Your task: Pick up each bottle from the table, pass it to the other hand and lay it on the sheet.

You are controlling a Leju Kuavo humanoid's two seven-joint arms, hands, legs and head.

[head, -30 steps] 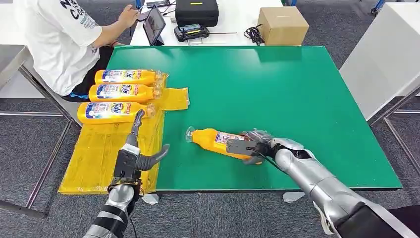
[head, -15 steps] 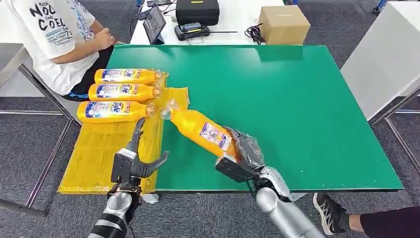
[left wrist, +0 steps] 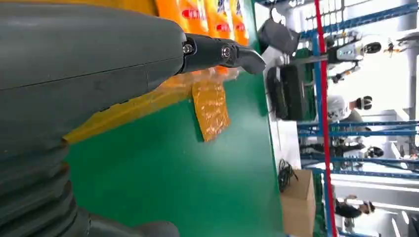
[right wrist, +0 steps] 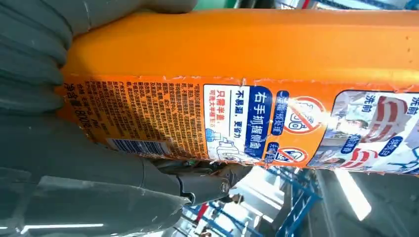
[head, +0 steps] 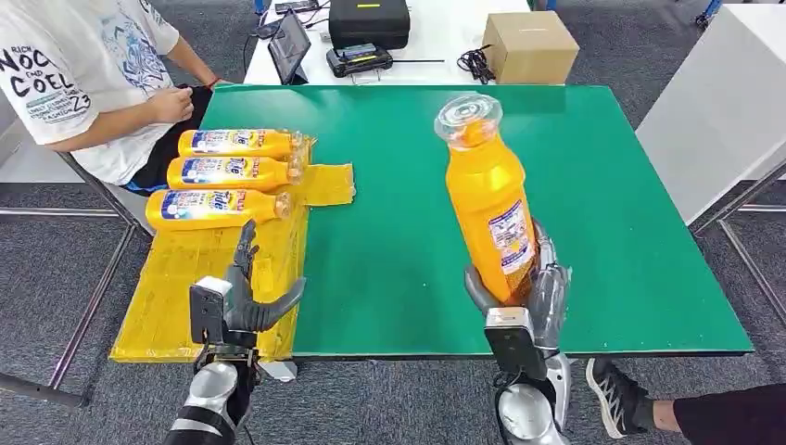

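gripping the bottle (head: 488, 199) by its base, cap pointing to 12 o'clock above the table (head: 593, 185), the right hand (head: 528, 292) is facing the left hand (head: 236, 297), waiting spread and empty at 9 o'clock.

Both forearms are silver metal with dark banded joints near the wrists. The left hand (head: 243, 295) and right hand (head: 530, 295) have grey palms, thick grey thumbs and darker fingers, each with a dark boxy module behind it. The wrist views show ribbed grey covers and small silver screws at the finger hinges.
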